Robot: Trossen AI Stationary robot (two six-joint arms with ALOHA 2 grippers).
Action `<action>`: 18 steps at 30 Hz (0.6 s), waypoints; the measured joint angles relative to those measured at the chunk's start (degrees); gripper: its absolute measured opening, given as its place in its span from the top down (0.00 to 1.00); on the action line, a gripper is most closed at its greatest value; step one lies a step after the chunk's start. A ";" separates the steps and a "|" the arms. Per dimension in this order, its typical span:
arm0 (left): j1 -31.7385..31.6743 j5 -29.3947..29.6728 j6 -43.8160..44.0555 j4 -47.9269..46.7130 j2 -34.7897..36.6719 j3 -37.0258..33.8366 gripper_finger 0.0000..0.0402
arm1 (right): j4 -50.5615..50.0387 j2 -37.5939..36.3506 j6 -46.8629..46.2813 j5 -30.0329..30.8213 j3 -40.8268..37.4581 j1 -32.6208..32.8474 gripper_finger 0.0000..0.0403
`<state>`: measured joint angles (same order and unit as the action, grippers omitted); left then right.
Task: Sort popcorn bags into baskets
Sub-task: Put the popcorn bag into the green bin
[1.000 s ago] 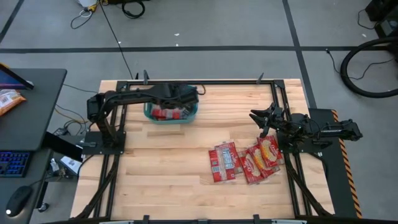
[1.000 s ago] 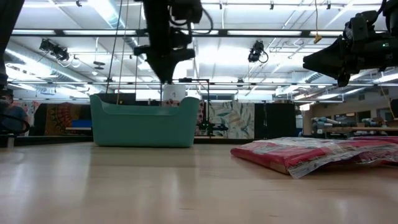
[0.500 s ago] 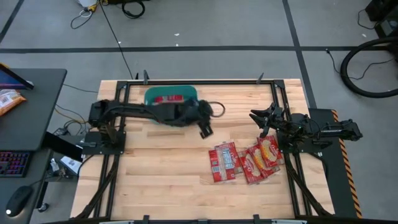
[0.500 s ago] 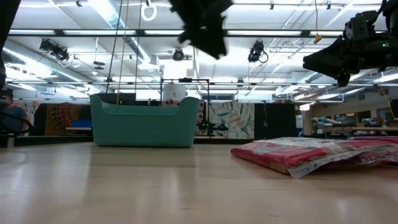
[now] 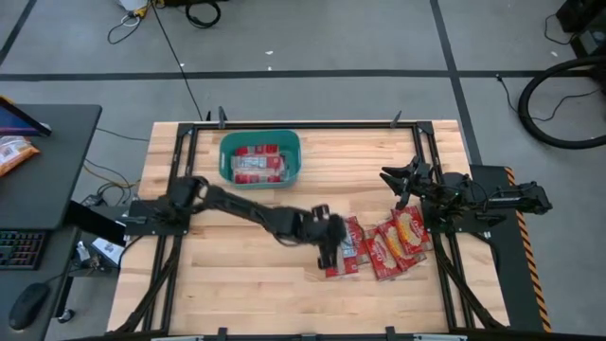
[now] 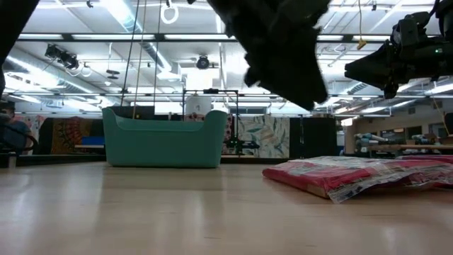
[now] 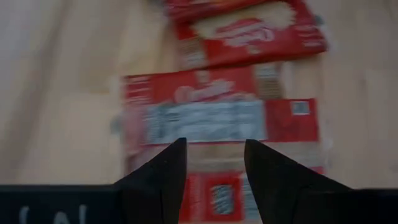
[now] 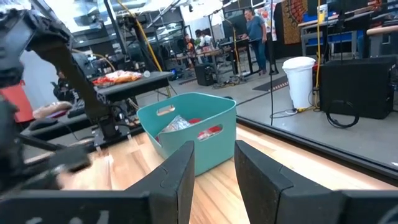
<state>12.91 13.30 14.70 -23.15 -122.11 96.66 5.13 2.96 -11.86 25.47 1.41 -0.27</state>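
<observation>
While the right arm waits at the table's right edge, the left arm stretches from its base across the wooden table, ending well away from the teal basket, which sits at the far side of the table. The left gripper hangs just over the near-left end of the loose pile of popcorn bags, which lies to the right of the basket and nearer the front edge. In the left wrist view its two dark fingers stand apart with a clear gap between them and nothing in that gap; below them lies a red packet with a white-grey panel, and beyond it a red packet with a yellow-orange picture. (Whether the fingertips touch the packet cannot be told.)

Inside the basket, the high view shows several red packets lying flat, at least one with a grey panel up. From the low view the basket stands behind and left of the pile, which rests on the table.

The right gripper is raised above the table, right of the basket and just beyond the pile's far-right side. Its fingers are parted and hold nothing; between them its wrist view looks toward the basket.
</observation>
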 joint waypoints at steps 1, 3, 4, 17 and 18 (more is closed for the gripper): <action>0.68 0.03 -0.01 1.16 -1.29 0.42 0.59 | -0.05 0.00 0.00 0.00 0.00 0.02 0.71; 1.76 0.03 -0.02 3.55 -3.35 0.52 0.59 | 0.34 0.11 0.00 -0.02 0.00 0.02 0.70; 2.15 0.07 0.05 4.31 -4.55 0.51 0.59 | 0.26 0.11 -0.02 0.00 0.00 0.02 0.70; 4.41 0.82 6.89 -14.05 -7.39 0.91 0.59 | 1.26 0.13 -0.01 -0.02 0.00 0.02 0.71; 4.65 0.94 7.43 -16.36 -7.20 0.92 0.59 | 1.28 0.13 -0.01 -0.01 0.00 0.02 0.71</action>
<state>17.56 14.24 22.13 -39.51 -129.31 97.58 6.41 3.09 -11.87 25.47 1.41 -0.26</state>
